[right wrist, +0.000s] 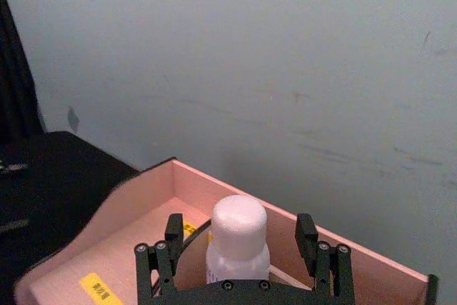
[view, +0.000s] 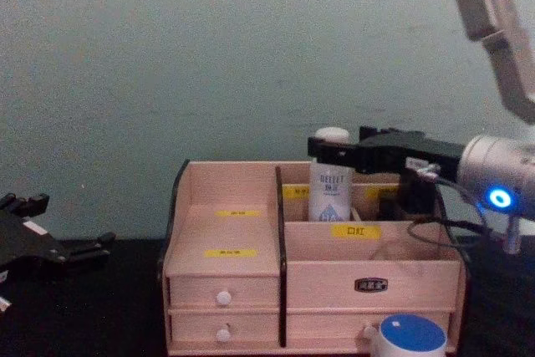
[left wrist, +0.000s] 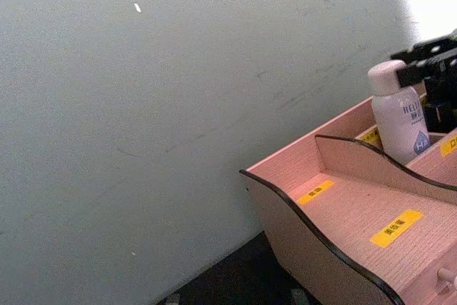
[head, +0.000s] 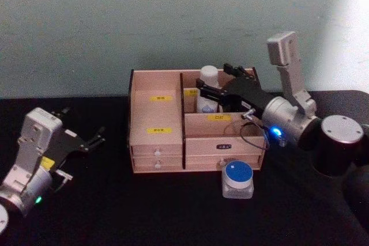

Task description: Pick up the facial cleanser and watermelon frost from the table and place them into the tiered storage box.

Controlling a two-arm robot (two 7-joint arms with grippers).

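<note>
My right gripper [right wrist: 239, 225] stands wide around the one facial cleanser [view: 330, 194], which is upright in the tiered storage box [head: 155, 113]. One watermelon frost [head: 237, 178] sits just before its drawers. My left gripper [head: 85, 123] rests apart, fingers spread.

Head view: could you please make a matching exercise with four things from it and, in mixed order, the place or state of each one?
1. facial cleanser
2. watermelon frost
3. left gripper
4. right gripper

A. on the table, in front of the tiered storage box
B. upright in a rear compartment of the box
C. open around the bottle
D. left of the box, holding nothing

Pairs: 1-B, 2-A, 3-D, 4-C
</note>
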